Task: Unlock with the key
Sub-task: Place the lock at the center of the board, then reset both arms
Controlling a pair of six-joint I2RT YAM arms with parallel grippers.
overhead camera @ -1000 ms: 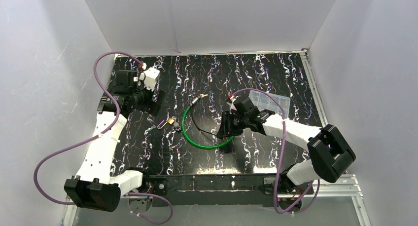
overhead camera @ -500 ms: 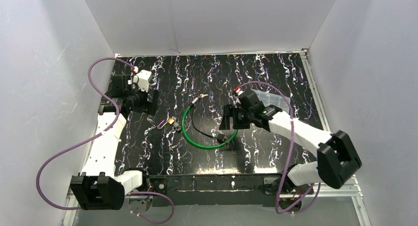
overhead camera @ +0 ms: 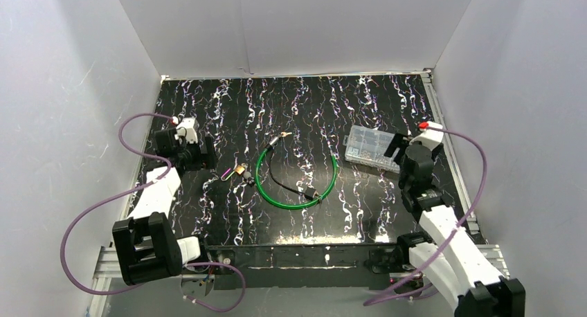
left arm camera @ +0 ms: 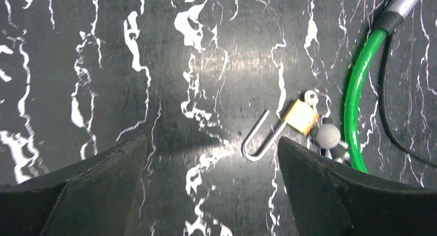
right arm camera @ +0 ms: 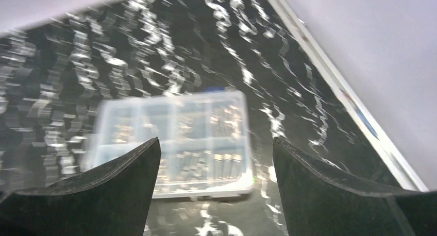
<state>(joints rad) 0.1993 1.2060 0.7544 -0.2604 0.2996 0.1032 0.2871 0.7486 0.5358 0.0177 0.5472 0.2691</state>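
— Left of centre in the overhead view, is that the padlock (overhead camera: 240, 171)?
— Yes, flat on the table, touching the green cable loop (overhead camera: 296, 178).
— Grippers?
— Left gripper (left arm camera: 211, 158) spread wide, empty, near it. Right gripper (right arm camera: 215, 161) likewise parted, over the clear parts box (right arm camera: 175, 143).

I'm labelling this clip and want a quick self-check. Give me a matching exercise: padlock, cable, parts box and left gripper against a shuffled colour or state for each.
Things:
1. padlock
2. cable
3. parts box
4. left gripper

Descriptions:
A. clear, with compartments
B. open, holding nothing
C. green, curled in a loop
D. gold body, silver shackle

Pairs: 1-D, 2-C, 3-A, 4-B
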